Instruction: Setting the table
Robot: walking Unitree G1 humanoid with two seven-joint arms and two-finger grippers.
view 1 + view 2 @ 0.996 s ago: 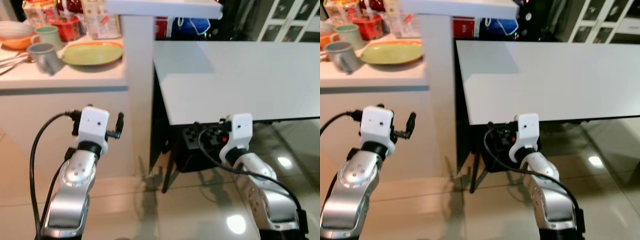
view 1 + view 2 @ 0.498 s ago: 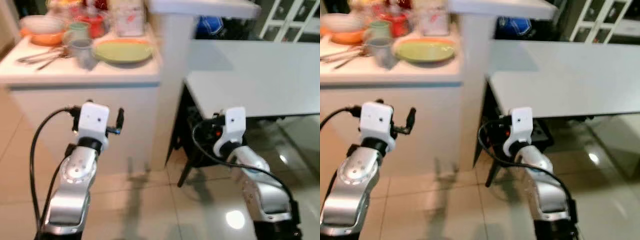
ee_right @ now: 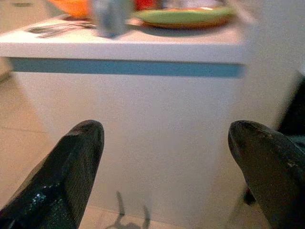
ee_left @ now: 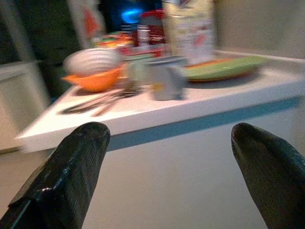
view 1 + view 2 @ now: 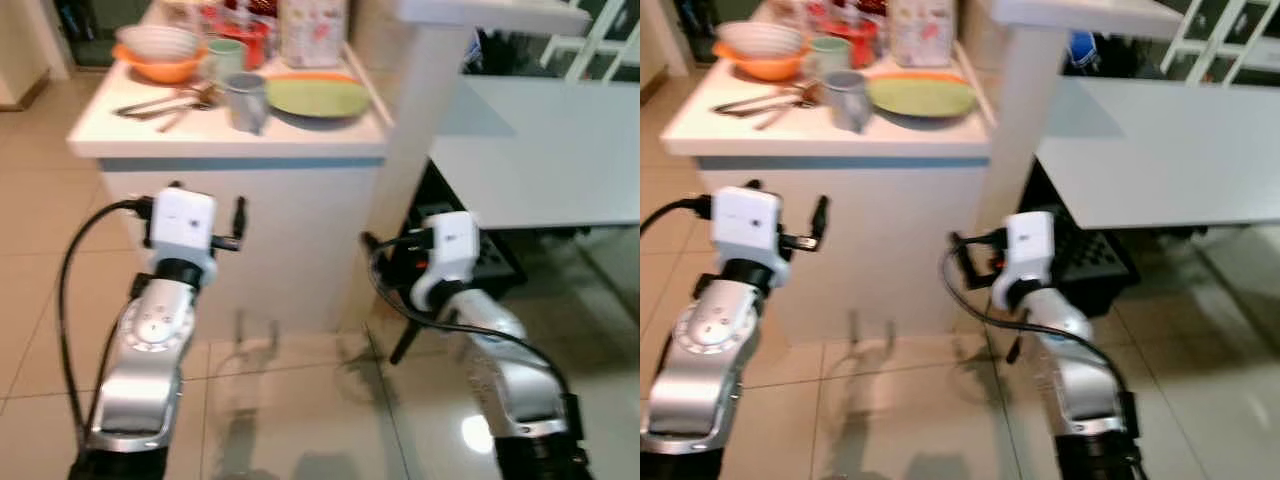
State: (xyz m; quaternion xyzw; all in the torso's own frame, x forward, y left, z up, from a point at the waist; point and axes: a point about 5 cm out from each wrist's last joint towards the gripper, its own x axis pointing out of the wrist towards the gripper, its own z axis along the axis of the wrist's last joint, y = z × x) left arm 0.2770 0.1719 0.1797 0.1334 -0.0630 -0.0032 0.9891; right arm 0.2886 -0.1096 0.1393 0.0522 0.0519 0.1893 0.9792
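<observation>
Approach step: both arms are raised before the white surface [image 5: 240, 140], left gripper [image 4: 174, 179] and right gripper [image 3: 164, 174] spread wide, empty. The green plate [image 5: 318, 96] sits at one o'clock; next, close in and reach.

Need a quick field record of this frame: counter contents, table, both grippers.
counter: white, holds the dishes
dishes: green plate, grey mug, pale green mug, white bowl in orange bowl, cutlery
table: white, to the robot's right
left gripper: open, holding nothing, facing counter
right gripper: open, holding nothing, below counter top
</observation>
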